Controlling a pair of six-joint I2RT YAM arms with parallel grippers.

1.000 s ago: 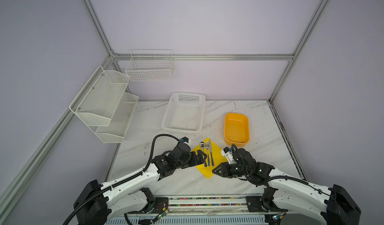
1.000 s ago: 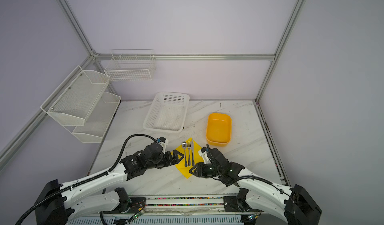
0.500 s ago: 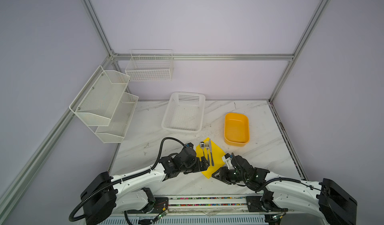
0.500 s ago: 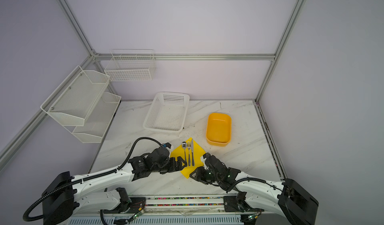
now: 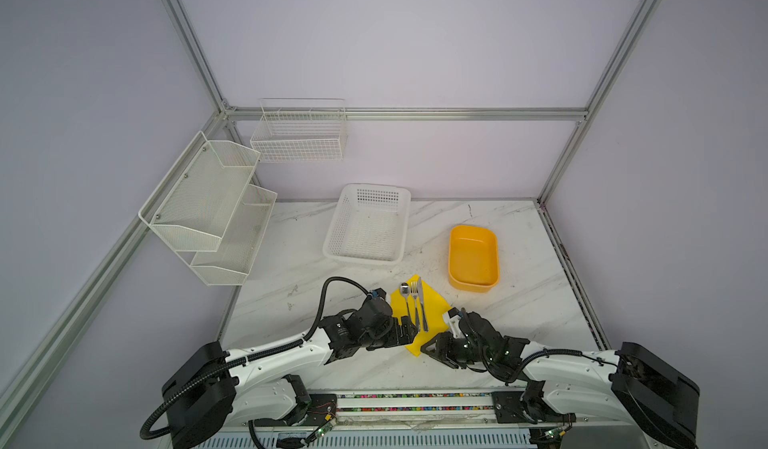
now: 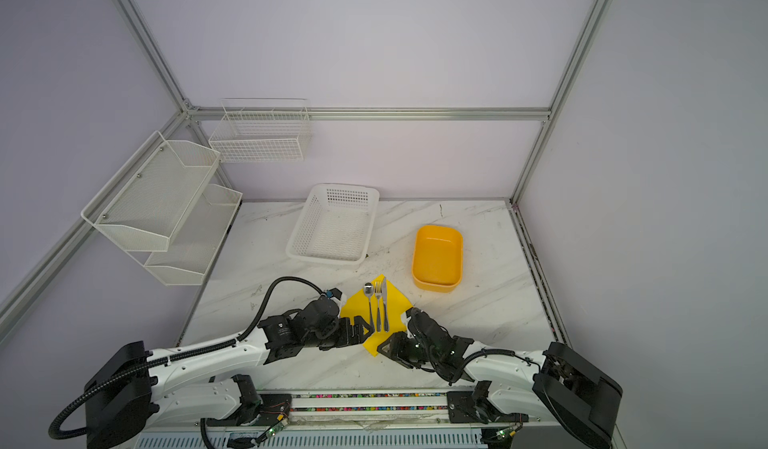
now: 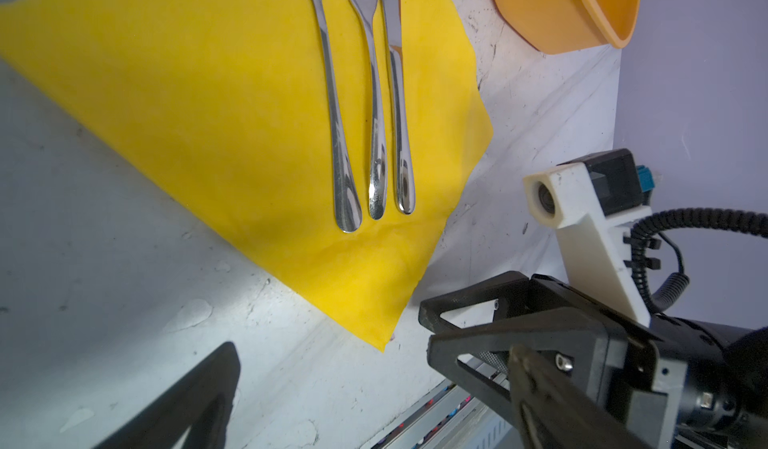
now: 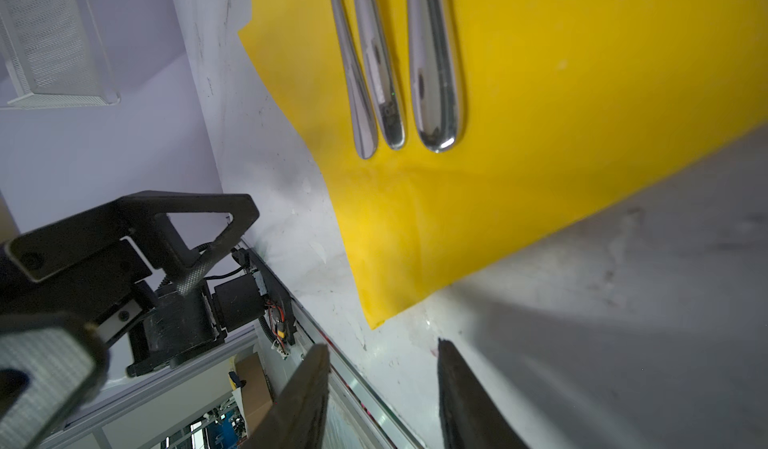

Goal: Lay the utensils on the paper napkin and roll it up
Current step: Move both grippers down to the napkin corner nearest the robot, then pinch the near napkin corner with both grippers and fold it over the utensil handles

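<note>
The utensils point(image 5: 415, 306) are down on the paper napkin point(image 5: 437, 303), three pieces side by side. Their long axes run back to front, with the handles aimed at the front edge of the bench point(image 5: 523, 301), near its middle. The napkin sits as a diamond, one corner pointing at that front edge, and that corner is the story. The right claw point(image 8: 380, 347) has it dead ahead, jaws parted and empty, just short of the paper. The left claw point(image 5: 409, 329) sits spread wide and empty at the napkin's front-left edge, beside the handle ends. Right looks nearer to the tip, so I'd call a pinch of that corner next, folding it back over the handles. Both top views give most of the diamond and the utensil heads. The wrist views crop those but show the corner lying flat and untouched.
</note>
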